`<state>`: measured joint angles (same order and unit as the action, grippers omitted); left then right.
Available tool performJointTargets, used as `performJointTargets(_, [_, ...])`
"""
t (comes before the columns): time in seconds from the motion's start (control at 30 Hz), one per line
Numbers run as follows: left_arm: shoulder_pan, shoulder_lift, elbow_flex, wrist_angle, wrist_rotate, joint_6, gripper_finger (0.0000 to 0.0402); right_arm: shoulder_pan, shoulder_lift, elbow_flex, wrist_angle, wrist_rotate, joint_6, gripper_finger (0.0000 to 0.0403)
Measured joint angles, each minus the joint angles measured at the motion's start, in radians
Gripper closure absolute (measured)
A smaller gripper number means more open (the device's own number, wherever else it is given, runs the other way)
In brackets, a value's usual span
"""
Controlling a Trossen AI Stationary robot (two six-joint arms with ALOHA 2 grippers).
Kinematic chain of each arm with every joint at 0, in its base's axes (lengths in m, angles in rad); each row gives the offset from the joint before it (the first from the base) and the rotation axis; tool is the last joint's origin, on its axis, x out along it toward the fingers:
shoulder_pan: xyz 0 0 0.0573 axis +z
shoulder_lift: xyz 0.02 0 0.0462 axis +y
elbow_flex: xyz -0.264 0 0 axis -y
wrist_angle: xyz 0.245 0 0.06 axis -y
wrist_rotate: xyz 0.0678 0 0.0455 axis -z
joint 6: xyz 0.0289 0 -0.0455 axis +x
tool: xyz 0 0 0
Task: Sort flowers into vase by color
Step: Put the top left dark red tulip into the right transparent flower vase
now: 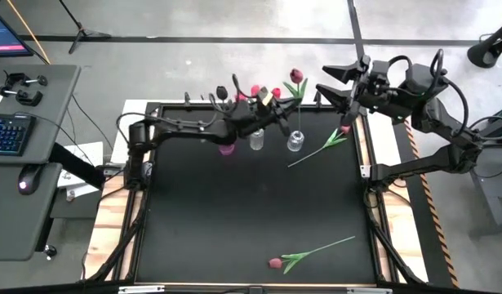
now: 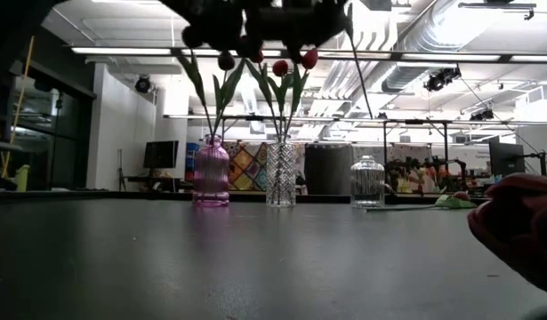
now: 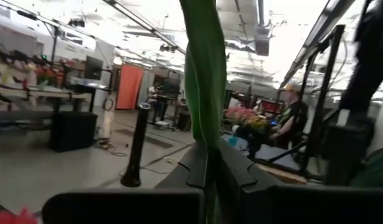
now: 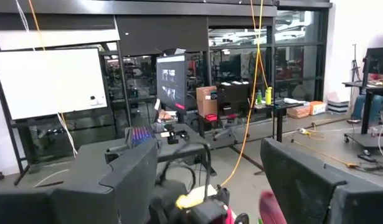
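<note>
My left gripper (image 1: pixel 283 111) reaches over the row of vases at the table's far side and is shut on a tulip (image 1: pixel 296 77) with a dark red head. Its stem (image 2: pixel 359 80) slants down and ends above the clear round vase (image 2: pixel 367 182). The pink vase (image 2: pixel 211 173) and the cut-glass vase (image 2: pixel 280 173) hold tulips by their stems. A pink-headed tulip (image 1: pixel 326 145) lies flat beside the clear vase (image 1: pixel 295 143). Another tulip (image 1: pixel 312 251) lies near the table's near edge. My right gripper (image 1: pixel 348 82) hovers open over the far right corner. My left gripper pinches the tulip between its two fingers (image 3: pixel 238 171), where a green leaf (image 3: pixel 205 81) runs along the stem. The fingers come level from the table's left and lie across the stem. The flower is lifted clear, head up and tilted, with the stem's lower end (image 2: pixel 372 116) hanging free above the clear vase.
The black mat (image 1: pixel 234 212) is bare between the vases and the near tulip. A keyboard and mouse sit on a side desk (image 1: pixel 38 163) to the left. The near tulip's head (image 2: pixel 522 227) looms blurred in the low view. People work in the room behind.
</note>
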<state>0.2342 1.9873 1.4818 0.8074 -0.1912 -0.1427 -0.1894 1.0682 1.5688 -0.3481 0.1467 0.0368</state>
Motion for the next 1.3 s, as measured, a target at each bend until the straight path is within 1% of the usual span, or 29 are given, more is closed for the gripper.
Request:
performJointTargets(0.13, [0.014,0.057,0.000,0.065,-0.002,0.041,0.0401,0.000,0.000,0.000,-0.013,0.001,0.007,0.0132])
performJointTargets(0.27, [0.022,0.077,0.000,0.083,-0.002,0.051,0.0401,0.000,0.000,0.000,-0.014,0.000,0.012,0.0132])
performJointTargets(0.63, [0.022,0.084,0.000,0.022,-0.002,0.078,0.0401,0.000,0.000,0.000,-0.014,0.000,0.008,0.0132])
performJointTargets(0.97, [0.028,0.086,0.000,0.023,-0.003,0.075,0.0401,0.000,0.000,0.000,-0.014,0.000,0.008,0.0132])
performJointTargets(1.13, [0.028,0.129,0.002,0.089,-0.008,0.043,0.0401,0.000,0.007,0.000,-0.014,0.000,0.007,0.0132])
performJointTargets(1.2, [0.028,0.148,0.012,0.106,-0.011,0.015,0.0401,0.000,0.014,0.000,-0.013,0.000,0.007,0.0132])
performJointTargets(1.3, [0.028,0.161,0.019,0.113,-0.024,0.013,0.0401,0.000,0.026,0.000,-0.014,0.000,0.007,0.0132])
